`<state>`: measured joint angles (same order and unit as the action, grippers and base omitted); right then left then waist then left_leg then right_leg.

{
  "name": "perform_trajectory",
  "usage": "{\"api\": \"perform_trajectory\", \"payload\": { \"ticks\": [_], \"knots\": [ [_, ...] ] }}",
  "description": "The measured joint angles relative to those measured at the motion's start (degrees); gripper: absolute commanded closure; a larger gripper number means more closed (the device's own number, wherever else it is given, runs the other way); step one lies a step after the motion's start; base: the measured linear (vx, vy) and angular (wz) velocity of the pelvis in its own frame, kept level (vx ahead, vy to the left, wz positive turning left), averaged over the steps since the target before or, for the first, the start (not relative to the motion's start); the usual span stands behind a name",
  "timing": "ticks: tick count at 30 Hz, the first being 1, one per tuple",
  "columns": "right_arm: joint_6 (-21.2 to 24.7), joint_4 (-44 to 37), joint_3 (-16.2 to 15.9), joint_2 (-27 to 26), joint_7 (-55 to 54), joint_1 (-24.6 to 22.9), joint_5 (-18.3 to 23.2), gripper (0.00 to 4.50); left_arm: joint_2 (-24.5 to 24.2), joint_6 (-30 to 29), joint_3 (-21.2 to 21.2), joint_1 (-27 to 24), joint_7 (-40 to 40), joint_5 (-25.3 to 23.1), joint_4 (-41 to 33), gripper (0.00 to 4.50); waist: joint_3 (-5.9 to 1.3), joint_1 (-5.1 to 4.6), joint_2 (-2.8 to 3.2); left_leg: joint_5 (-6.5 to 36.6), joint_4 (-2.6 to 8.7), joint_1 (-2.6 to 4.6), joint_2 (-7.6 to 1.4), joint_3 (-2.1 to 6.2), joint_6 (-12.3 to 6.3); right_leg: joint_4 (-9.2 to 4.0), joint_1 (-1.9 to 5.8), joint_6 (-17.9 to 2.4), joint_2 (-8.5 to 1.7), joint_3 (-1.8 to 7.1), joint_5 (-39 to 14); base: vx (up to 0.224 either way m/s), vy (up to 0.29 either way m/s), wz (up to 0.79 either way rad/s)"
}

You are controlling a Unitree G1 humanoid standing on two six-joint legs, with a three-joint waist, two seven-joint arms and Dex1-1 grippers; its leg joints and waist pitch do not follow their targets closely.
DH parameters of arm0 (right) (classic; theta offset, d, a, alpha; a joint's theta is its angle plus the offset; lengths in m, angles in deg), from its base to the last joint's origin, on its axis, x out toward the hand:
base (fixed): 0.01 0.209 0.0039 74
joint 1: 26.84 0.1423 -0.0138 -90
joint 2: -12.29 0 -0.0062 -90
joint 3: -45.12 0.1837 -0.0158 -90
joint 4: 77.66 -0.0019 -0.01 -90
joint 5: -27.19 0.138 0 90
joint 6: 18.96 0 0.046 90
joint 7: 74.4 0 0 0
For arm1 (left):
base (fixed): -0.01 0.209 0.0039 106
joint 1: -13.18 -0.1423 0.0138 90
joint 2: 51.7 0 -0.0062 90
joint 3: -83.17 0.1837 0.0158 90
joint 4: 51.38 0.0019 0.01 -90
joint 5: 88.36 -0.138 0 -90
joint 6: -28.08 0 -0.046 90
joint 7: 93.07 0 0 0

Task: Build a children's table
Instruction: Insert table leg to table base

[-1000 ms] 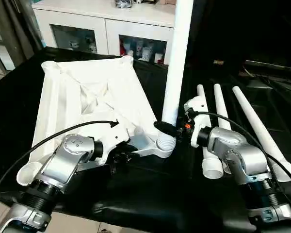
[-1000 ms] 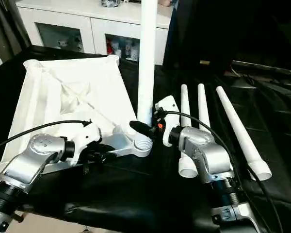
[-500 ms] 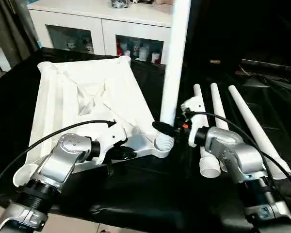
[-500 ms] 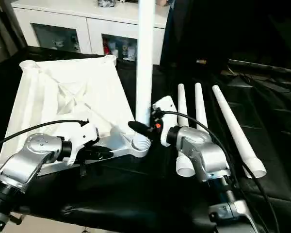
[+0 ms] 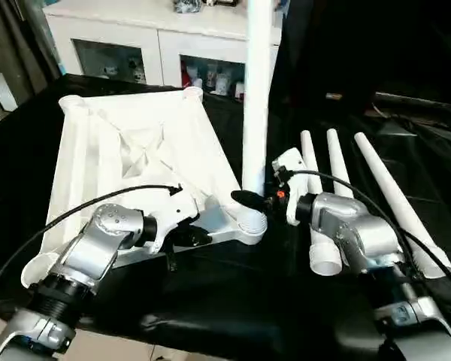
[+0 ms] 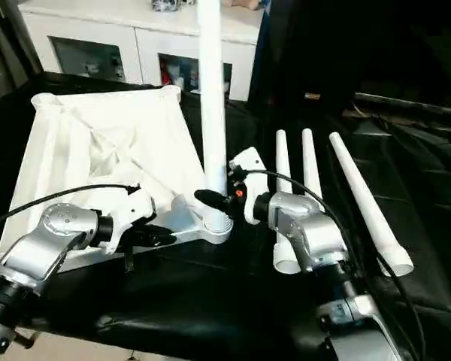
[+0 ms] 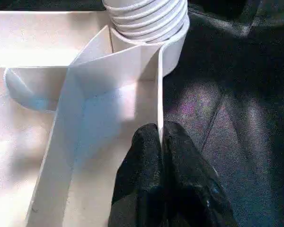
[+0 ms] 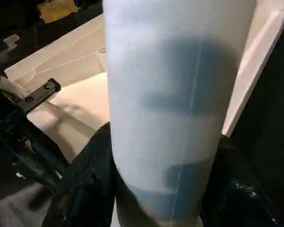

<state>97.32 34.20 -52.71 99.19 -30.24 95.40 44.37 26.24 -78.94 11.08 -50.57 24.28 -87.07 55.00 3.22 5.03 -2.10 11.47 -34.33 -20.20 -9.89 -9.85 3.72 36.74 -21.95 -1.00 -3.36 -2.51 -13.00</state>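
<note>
Head eyes down over shared tabletop (image 5: 135, 150); wrist views close along claws.

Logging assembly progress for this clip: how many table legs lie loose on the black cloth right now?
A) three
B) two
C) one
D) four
A: three white tube legs lie side by side on the black cloth, while a fourth leg stands upright in the corner socket of the upturned tabletop, held by the right gripper.

Cut off and unclear
The upright leg (image 5: 256, 90) runs past the top edge; small items in the far cabinet (image 5: 165, 45) are unreadable.
</note>
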Motion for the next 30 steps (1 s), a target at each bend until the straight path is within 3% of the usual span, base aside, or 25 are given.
{"api": "perform_trajectory", "payload": {
  "ticks": [5, 10, 18, 25, 30],
  "knots": [
    [-0.91, 1.3, 1.07, -0.51, 0.15, -0.2, 0.94, 2.62, 0.06, 0.02, 0.05, 0.22, 0.07, -0.08, 0.34, 4.5, 0.0, 0.01, 0.02, -0.03, 0.0, 0.04, -0.01, 0.0, 0.06, 0.05, 0.01, -0.03, 0.0, 0.0, 0.02, 0.0, 0.0, 0.0],
    [-3.17, 1.24, 4.88, -1.52, 0.15, -3.38, 3.79, 2.62, 0.3, 0.79, 0.11, 0.21, 0.46, -0.08, 0.39, 4.5, 0.08, 0.14, 0.2, -0.02, 0.01, -0.02, -0.01, 0.01, 0.04, 0.0, 0.0, -0.03, 0.0, -0.01, 0.02, 0.0, 0.0, 0.0],
    [-9.77, -0.15, 9.76, -4.61, -0.67, -9.68, 7.31, 2.62, 0.95, 2.02, 0.22, 0.31, 0.86, -0.08, 1.49, 4.5, 0.15, 0.58, 1.7, -0.02, 0.03, 0.0, -0.01, 0.07, 0.04, -0.03, 0.03, -0.05, 0.0, -0.06, 0.03, 0.0, 0.0, 0.0],
    [-15.1, -3.12, 8.81, -5.43, -1.9, -13.6, 6.1, 2.62, 0.98, 2.23, 0.47, 0.33, 0.92, -0.08, 1.58, 4.5, 0.12, 0.78, 2.28, -0.02, 0.12, -0.02, -0.01, 0.07, 0.04, -0.13, 0.02, -0.04, 0.01, -0.07, 0.02, 0.0, 0.0, 0.0],
    [-16.34, -6.37, 4.89, -3.27, -2.19, -14.25, 2.12, 2.62, 0.98, 2.47, 0.6, 0.46, 0.82, -0.03, 1.99, 4.5, 0.1, 0.76, 2.48, -0.01, 0.14, -0.03, -0.01, 0.07, 0.03, -0.19, 0.03, -0.04, 0.02, -0.07, 0.02, 0.0, 0.0, 0.0]
  ]
}}
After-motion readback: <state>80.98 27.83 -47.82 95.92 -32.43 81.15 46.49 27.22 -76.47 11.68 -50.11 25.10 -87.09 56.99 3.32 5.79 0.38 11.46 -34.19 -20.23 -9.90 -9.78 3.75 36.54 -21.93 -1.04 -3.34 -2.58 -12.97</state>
